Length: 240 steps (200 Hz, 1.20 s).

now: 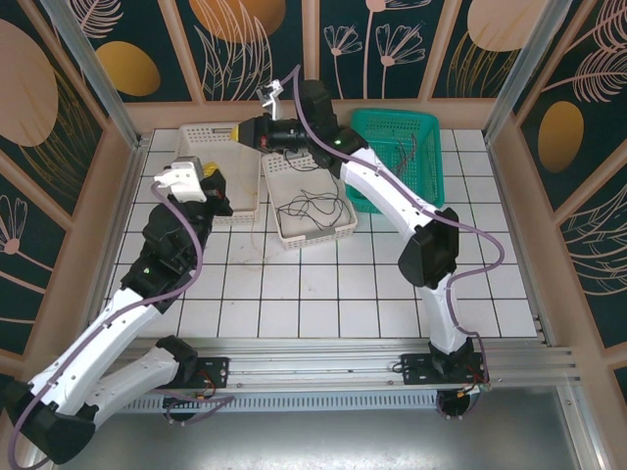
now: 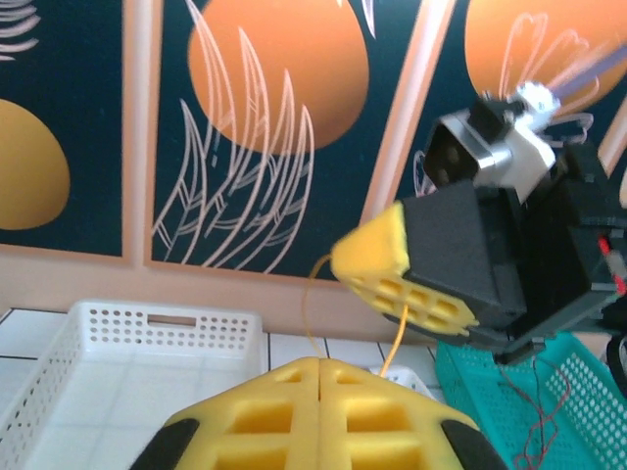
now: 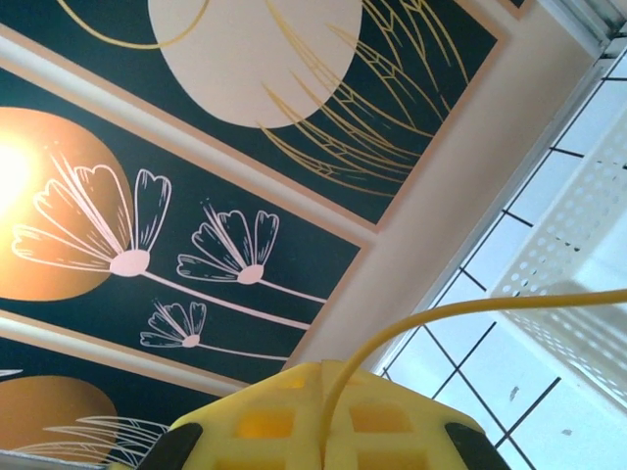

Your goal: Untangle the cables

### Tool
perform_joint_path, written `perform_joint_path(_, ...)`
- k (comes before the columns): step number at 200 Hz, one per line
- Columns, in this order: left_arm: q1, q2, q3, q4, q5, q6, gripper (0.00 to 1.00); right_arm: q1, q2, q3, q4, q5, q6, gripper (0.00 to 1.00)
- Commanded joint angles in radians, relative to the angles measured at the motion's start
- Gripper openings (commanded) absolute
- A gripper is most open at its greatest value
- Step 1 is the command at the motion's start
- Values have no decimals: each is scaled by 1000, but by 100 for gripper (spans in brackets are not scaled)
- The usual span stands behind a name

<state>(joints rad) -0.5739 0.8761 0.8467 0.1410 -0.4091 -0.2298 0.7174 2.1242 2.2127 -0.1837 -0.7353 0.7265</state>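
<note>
Cable (image 3: 470,308), yellow, clenched by left tool (image 2: 318,377) and right tool (image 3: 323,377) above white-tiled table (image 1: 294,294), floral walls (image 1: 411,49) around.

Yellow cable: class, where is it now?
Left wrist view: the yellow cable spans between the left gripper below and the right gripper above, right of the white basket.

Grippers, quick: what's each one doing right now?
Left gripper: closed, apparently pinching the yellow cable.
Right gripper: closed on the same yellow cable.
</note>
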Motion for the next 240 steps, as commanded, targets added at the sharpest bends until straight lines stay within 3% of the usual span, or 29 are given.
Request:
perform_joint_path(1,6,51,7,-36,114,1,44,29,-105,19,60,-49,-45,0)
perform_joint_path(19,6,75,11,-19,171,6,61,50,-107,47,30,-68,-67,0)
perform_joint_path(34,7,98,30,-21,175,19,64,68,-106,76,-11,-69,-93,0)
perform_joint_path(51,6,118,49,-20,172,36,83,85,-108,90,-34,-75,-109,0)
perform_joint_path(82,7,156,88,-36,142,62,86,96,-115,97,-49,-77,-120,0)
perform_joint_path(100,7,152,86,-23,130,70,75,98,-120,91,-55,-73,-126,0)
perform_joint_path(125,6,132,75,-5,130,67,23,99,-125,81,-56,-75,-130,0)
perform_joint_path(145,7,123,66,-4,137,62,0,99,-132,68,-52,-66,-133,0)
perform_joint_path(206,7,58,22,4,149,46,0,76,-156,15,-53,-4,-143,0)
perform_joint_path(240,8,10,15,-1,165,20,0,17,-194,-128,58,-5,-60,0)
